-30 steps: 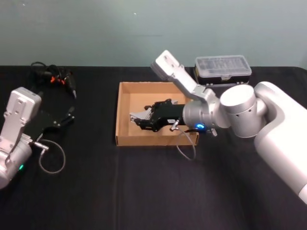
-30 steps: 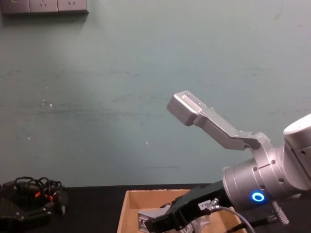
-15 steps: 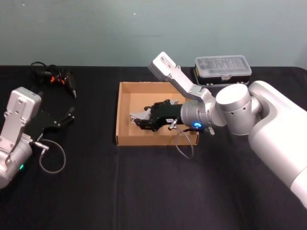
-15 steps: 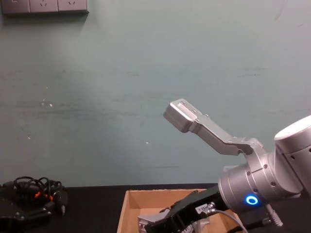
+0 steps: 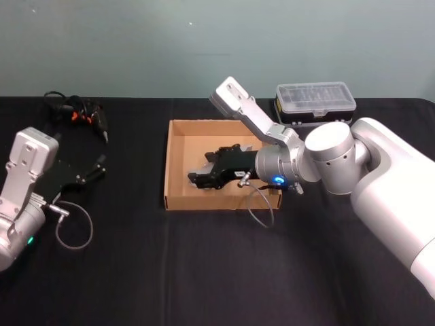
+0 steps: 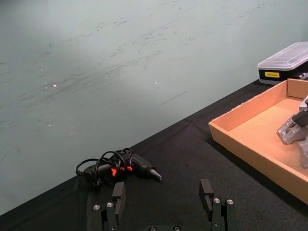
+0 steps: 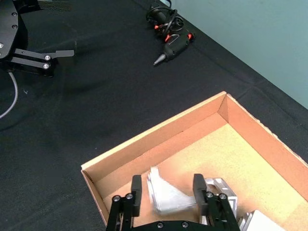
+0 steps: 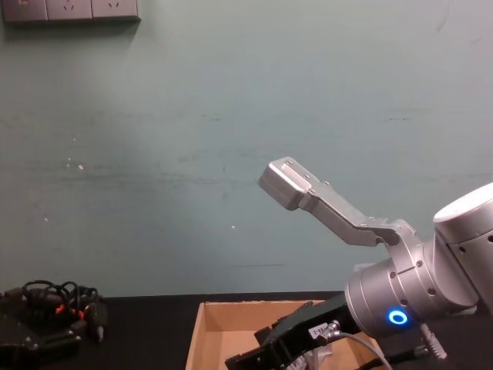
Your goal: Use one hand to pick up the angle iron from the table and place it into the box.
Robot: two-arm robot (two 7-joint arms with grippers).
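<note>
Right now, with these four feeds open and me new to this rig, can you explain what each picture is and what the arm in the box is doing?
This is a two-armed robot at a black table. The head view looks down from above; the chest view looks across the table from lower down; each wrist view rides on one arm.

The right gripper reaches into the tan cardboard box. In the right wrist view its fingers stand on either side of a silvery angle iron, over the box floor; whether they still pinch it I cannot tell. More metal pieces lie beside it.

The left gripper is parked at the table's left side, fingers open.

Also on the table: a black tool with a tangled cable at the back left, and a clear-lidded plastic case behind the box.
</note>
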